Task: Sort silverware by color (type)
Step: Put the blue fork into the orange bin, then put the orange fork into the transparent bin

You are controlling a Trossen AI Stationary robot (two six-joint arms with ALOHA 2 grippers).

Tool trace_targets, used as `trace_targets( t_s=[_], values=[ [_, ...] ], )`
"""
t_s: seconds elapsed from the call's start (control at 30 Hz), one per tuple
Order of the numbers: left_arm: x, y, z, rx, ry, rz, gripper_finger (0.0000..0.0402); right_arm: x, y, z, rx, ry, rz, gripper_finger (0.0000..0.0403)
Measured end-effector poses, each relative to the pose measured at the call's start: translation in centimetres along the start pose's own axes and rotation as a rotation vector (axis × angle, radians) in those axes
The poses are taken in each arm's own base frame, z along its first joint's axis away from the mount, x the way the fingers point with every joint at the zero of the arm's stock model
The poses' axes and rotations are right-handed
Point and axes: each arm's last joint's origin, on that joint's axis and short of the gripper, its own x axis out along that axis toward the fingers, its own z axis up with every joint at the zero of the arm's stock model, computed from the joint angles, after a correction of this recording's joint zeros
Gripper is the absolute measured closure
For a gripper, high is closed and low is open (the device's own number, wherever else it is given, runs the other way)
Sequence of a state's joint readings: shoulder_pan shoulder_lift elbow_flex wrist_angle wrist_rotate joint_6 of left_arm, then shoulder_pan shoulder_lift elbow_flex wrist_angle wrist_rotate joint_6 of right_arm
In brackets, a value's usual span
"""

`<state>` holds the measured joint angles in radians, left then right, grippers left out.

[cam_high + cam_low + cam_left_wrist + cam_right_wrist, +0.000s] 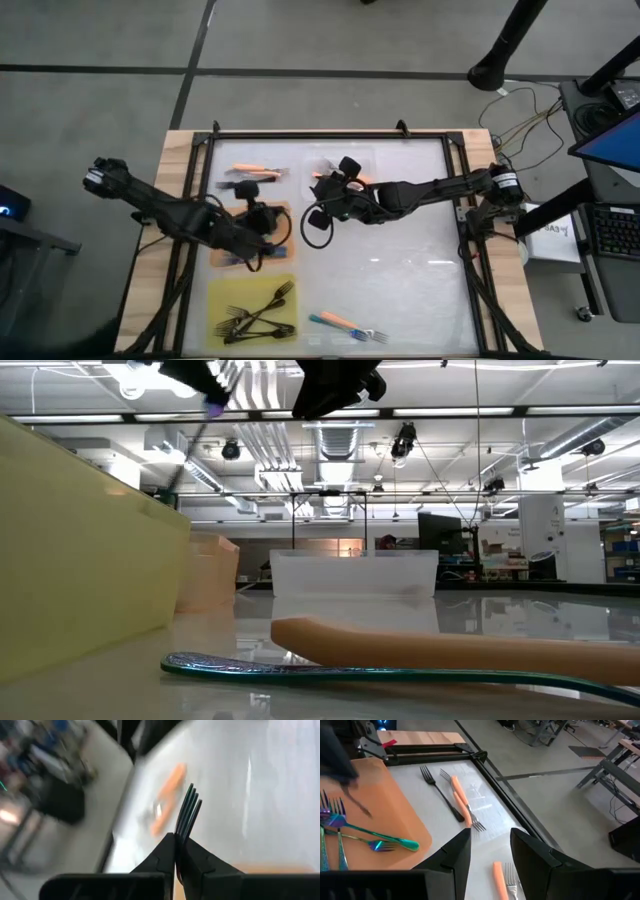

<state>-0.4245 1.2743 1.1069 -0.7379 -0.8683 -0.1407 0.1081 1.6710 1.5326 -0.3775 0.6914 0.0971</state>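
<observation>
The left hand [176, 851] is fully closed on a dark fork [187, 815], whose tines project forward past the pinched fingertips; in the high view this hand [258, 215] sits over the orange tray [283, 212] at about 9 o'clock from the tabletop [400, 240] centre. The right hand [490, 847] stands part open with nothing between its fingers; in the high view it [318, 212] hovers just left of centre, at about 3 o'clock from the left hand and close beside it. In the orange tray, seen from the right wrist, lie teal-handled forks [375, 840] with their tines pointing different ways. Beyond that tray, on the bare white surface, a black fork [442, 795] and two orange-handled forks [462, 802] lie side by side, touching or nearly so. Another orange-handled fork [499, 880] lies between the right hand's fingers and below them, in the clear tray. In the high view, a group of black forks [255, 312] rests in the yellow tray [222, 300] at about 7 o'clock. A teal and orange pair of forks [345, 324] lies at about 6 o'clock, near the front edge; the low view shows these two close up, the teal handle [380, 672] in front of the orange handle [450, 648]. The clear tray [345, 165] sits at about 12 o'clock, with orange pieces visible inside it.
</observation>
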Motion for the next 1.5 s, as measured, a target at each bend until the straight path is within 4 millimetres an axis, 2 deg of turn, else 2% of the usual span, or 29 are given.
trace_targets(
  t_s=[0.2,0.57,0.67,1.03,1.27,1.5],
  values=[
    [-1.8,1.5,-1.6,-0.068,0.294,-0.125,0.0402,0.0,0.0,0.0,-0.001,0.002,0.000,0.0273],
    [-0.9,-0.3,-5.0,-0.045,0.544,-0.344,0.0402,0.1,0.0,-0.4,-0.015,0.018,-0.002,0.0273],
    [-0.6,-0.5,-5.4,-0.030,0.544,-0.337,0.0402,0.2,0.0,-0.5,-0.019,0.022,-0.005,0.0273],
    [0.2,-0.3,-4.3,-0.085,0.411,-0.258,0.0398,0.4,-0.3,-0.6,-0.043,0.035,-0.012,0.0273],
    [0.6,-0.2,-4.0,-0.133,0.378,-0.204,0.0362,0.3,-0.3,-0.9,-0.104,0.061,0.004,0.0273],
    [1.6,-1.2,-5.4,-0.115,0.450,-0.217,0.0317,0.2,-0.5,-2.0,-0.161,0.160,-0.002,0.0273]
  ],
)
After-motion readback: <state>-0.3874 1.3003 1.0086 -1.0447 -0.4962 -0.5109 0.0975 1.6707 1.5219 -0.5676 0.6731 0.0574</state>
